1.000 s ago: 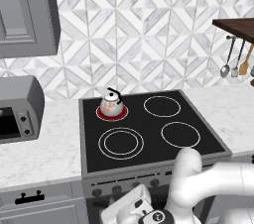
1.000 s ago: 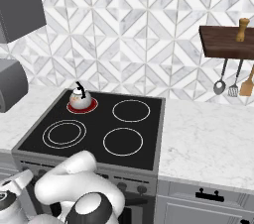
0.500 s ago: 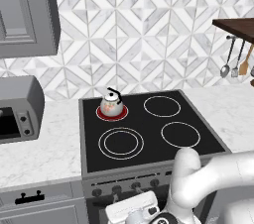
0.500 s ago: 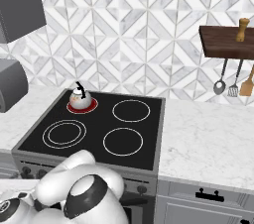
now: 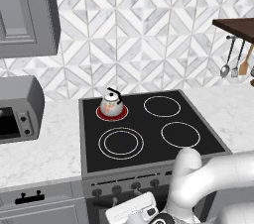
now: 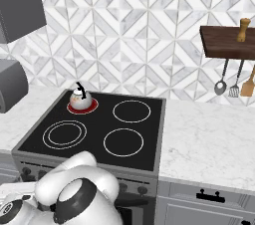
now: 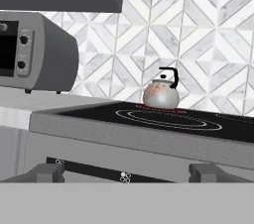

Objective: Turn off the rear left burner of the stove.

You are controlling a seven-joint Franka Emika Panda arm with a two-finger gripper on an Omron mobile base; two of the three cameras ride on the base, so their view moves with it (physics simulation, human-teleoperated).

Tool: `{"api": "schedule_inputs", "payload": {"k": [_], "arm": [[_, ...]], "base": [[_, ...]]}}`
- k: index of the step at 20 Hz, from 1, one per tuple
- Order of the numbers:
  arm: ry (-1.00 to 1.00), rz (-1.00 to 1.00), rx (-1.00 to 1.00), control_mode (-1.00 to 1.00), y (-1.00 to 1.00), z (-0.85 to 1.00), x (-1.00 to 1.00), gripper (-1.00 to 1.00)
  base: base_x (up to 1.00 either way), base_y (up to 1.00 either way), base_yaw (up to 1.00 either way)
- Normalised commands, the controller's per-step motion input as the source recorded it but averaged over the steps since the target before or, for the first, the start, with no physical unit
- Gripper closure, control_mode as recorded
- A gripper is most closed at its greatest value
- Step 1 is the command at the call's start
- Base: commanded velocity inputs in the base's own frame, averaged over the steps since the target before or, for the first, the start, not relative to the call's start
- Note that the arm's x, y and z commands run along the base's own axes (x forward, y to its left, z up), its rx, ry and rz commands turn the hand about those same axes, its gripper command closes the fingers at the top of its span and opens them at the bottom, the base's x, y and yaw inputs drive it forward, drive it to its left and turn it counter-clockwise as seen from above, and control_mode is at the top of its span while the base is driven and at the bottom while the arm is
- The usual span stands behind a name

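The stove [image 5: 149,125] is a black glass cooktop in a grey frame. Its rear left burner [image 5: 100,114] glows red under a small silver kettle [image 5: 111,102]; both also show in the right base view, the burner [image 6: 91,108] and the kettle [image 6: 79,98]. Dark knobs [image 5: 116,189] line the front panel. My gripper [image 7: 126,174] is open and low in front of that panel. Its fingertips [image 7: 47,172] stand wide apart with nothing between them. The hand view looks across the stove's front edge [image 7: 149,141] toward the kettle [image 7: 161,94].
A grey toaster oven [image 5: 17,109] stands on the marble counter left of the stove. Utensils [image 6: 234,77] hang under a wooden shelf at the right. A double-ring burner [image 5: 121,142] lies at the front left. Grey drawers [image 5: 39,203] flank the stove below.
The arm has settled a little lower and the hand has edged slightly right in front of the stove's panel. The burner still glows red.
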Motion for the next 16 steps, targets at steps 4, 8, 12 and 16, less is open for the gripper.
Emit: {"api": "schedule_inputs", "payload": {"k": [4,8,12,16], "arm": [[0.0,0.0,0.33,-1.0,0.02,-0.4,0.0,-1.0],[-0.02,0.0,0.34,-1.0,0.0,-0.35,0.0,-1.0],[-0.13,-0.04,0.31,-1.0,-0.27,-0.04,0.0,-1.0],[-0.08,0.0,0.27,-1.0,-0.58,0.0,0.0,-1.0]], "base": [[0.0,0.0,0.0],[0.0,0.0,0.0],[0.0,0.0,0.0],[0.0,0.0,0.0]]}}
